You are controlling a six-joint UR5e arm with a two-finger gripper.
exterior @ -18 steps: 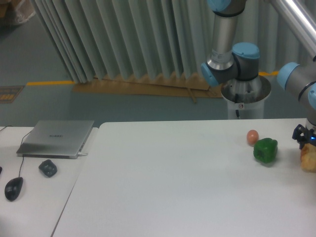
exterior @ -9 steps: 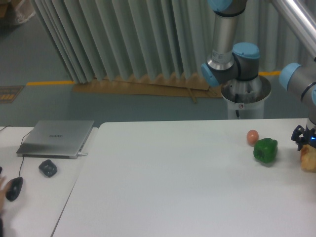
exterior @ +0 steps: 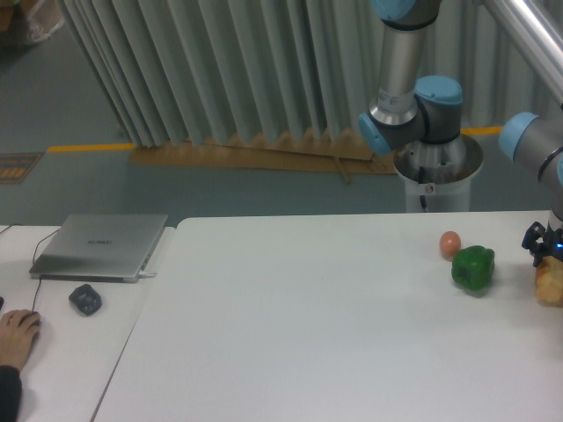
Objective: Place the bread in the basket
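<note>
The bread [exterior: 552,285], a pale golden-tan crusty lump, lies at the far right edge of the white table [exterior: 308,334], partly cut off by the frame. My gripper [exterior: 544,257] is directly above it, dark with a blue light, and mostly outside the picture. Its fingers are too cropped to show whether they hold the bread. The basket is out of view.
A glossy green pepper [exterior: 472,268] sits just left of the bread, with a small orange-pink ball [exterior: 450,243] behind it. On the left desk are a closed laptop [exterior: 101,246], a dark small object [exterior: 85,300] and a person's hand [exterior: 18,331]. The arm's white pedestal [exterior: 437,180] stands behind the table.
A person's hand has come in at the lower left and now covers the mouse. The gripper and bread have stayed in place.
</note>
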